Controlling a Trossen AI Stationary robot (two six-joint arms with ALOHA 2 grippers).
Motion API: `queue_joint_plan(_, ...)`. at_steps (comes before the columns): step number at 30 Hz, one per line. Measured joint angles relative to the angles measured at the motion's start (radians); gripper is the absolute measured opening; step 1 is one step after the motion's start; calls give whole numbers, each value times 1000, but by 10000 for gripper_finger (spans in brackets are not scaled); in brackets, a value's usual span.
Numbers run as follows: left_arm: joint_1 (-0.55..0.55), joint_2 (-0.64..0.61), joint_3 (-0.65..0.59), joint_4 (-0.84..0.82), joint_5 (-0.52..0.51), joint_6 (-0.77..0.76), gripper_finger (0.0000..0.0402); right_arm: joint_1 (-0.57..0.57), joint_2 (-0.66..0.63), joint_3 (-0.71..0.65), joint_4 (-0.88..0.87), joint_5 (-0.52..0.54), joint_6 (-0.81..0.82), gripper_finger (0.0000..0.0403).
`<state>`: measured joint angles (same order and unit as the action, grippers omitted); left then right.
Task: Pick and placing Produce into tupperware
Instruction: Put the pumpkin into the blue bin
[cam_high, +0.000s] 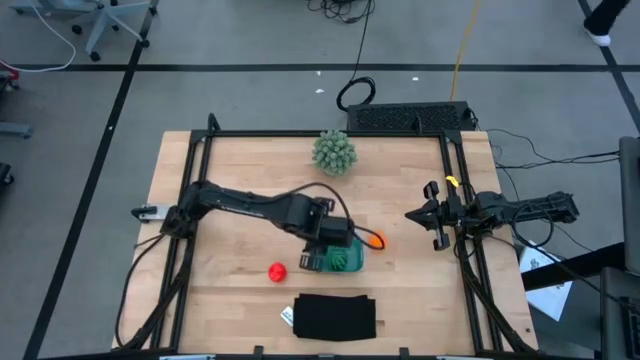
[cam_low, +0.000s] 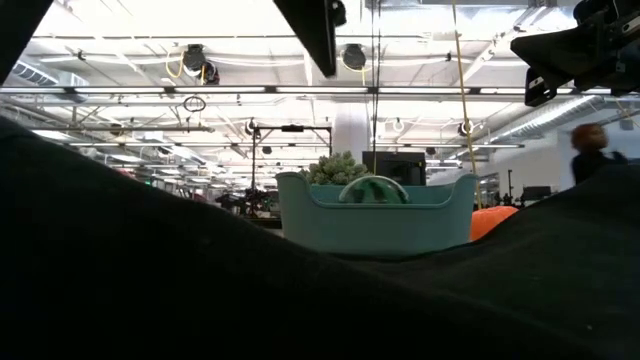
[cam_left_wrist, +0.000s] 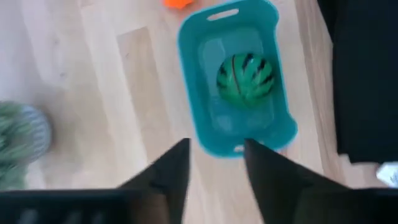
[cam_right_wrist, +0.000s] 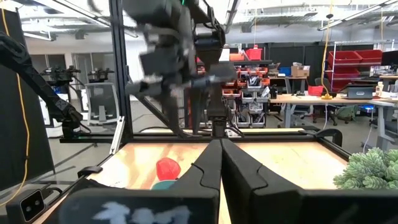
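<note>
The teal tupperware (cam_left_wrist: 236, 130) stands on the wooden table with the dark green striped melon ball (cam_left_wrist: 245, 78) lying inside it; both also show in the low view, the tupperware (cam_low: 375, 220) and the melon ball (cam_low: 372, 190). The orange ball (cam_high: 377, 241) rests on the table beside the tupperware's right end. The red ball (cam_high: 277, 271) lies on the table to its left. My left gripper (cam_left_wrist: 217, 158) hovers open above the tupperware (cam_high: 347, 261), near one short end, pointing down. My right gripper (cam_high: 410, 215) waits shut at the table's right side.
A spiky pale-green plant (cam_high: 334, 152) stands near the far edge. A flat black rectangle (cam_high: 335, 315) lies at the near edge, just in front of the tupperware, and fills the low view's foreground. Bare wood lies left of the red ball and between the plant and the tupperware.
</note>
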<state>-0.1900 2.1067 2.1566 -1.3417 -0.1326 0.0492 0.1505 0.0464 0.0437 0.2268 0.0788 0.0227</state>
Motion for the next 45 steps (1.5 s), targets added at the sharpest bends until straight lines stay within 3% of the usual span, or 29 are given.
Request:
queue_joint_plan(7, 37, -13, 191, -181, 0, 2, 10, 0, 0, 0, 0, 0, 0, 0)
queue_joint_plan(14, 65, -160, 180, -183, -33, 24, 14, 0, 0, 0, 2, 0, -8, 0)
queue_joint_plan(26, 60, -465, 122, -95, -239, -27, 1, 0, 14, 0, 8, 2, -10, 0)
queue_joint_plan(32, 64, -656, -149, 70, -278, -31, 1, 0, 15, 0, 6, 1, -8, 0)
queue_joint_plan(36, 93, -824, -434, 305, -212, 3, 0, 0, 15, 0, 5, 1, -1, 0)
queue_joint_plan(41, 150, -1037, -798, 668, -44, 39, 0, 0, 15, 0, 3, 0, -1, 0)
queue_joint_plan(45, 197, -1174, -1027, 853, -9, 21, 0, 0, 15, 0, 3, 0, -1, 0)
